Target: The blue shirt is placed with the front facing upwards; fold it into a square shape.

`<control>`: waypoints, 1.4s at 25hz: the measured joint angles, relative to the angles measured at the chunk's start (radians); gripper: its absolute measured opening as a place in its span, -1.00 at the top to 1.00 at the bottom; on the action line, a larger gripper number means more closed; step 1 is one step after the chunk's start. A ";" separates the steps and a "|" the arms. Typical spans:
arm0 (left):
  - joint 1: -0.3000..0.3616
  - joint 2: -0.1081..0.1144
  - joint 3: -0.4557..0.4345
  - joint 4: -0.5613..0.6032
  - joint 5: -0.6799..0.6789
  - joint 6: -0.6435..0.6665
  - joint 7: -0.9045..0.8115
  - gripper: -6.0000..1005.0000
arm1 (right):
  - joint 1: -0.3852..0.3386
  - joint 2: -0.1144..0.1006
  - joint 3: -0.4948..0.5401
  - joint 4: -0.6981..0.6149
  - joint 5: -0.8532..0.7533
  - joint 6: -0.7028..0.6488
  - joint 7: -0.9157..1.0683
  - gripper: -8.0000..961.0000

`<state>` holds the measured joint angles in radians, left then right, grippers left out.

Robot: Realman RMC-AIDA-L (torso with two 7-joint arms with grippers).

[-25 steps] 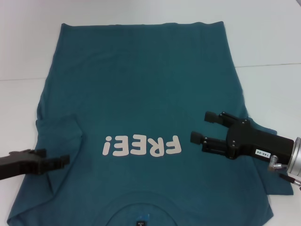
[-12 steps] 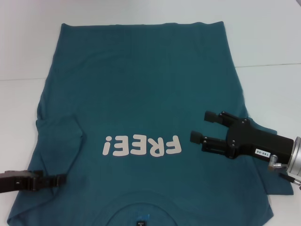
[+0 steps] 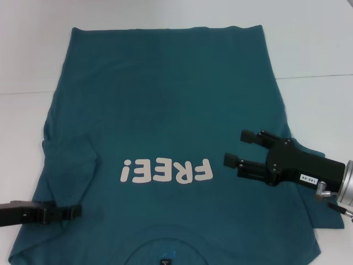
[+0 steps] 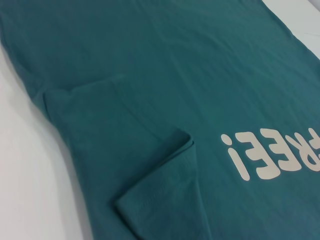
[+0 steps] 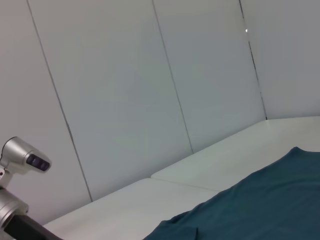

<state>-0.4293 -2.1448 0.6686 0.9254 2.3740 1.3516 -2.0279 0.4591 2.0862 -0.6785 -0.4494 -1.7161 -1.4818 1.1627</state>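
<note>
Lying flat, print up: blue shirt point(image 3: 165, 110) on white table point(image 3: 314, 49). Hovering over its right side, 2 fingers spread: right gripper point(image 3: 238, 148). Hanging low above the folded-in left sleeve, fingers' spacing impossible to tell: left gripper point(image 3: 69, 212).

Three cameras: one overhead, two on the wrists.
Head view looks steeply down on the blue shirt point(image 3: 165, 110); left wrist sits close over its folded sleeve; right wrist looks low across the worktop point(image 5: 240, 150) to the wall.

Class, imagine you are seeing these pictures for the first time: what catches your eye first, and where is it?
The blue shirt spread across the white table, its white FREE! print near the collar. The right gripper hovers open over its right side; the left gripper sits low by the folded-in left sleeve.
</note>
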 joint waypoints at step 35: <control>-0.057 -0.017 0.094 -0.022 -0.044 0.098 0.009 -0.81 | 0.001 0.000 0.005 -0.002 0.001 0.000 -0.002 -0.91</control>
<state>-0.4862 -2.1614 0.7626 0.9035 2.3298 1.4495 -2.0186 0.4601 2.0862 -0.6733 -0.4510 -1.7150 -1.4821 1.1608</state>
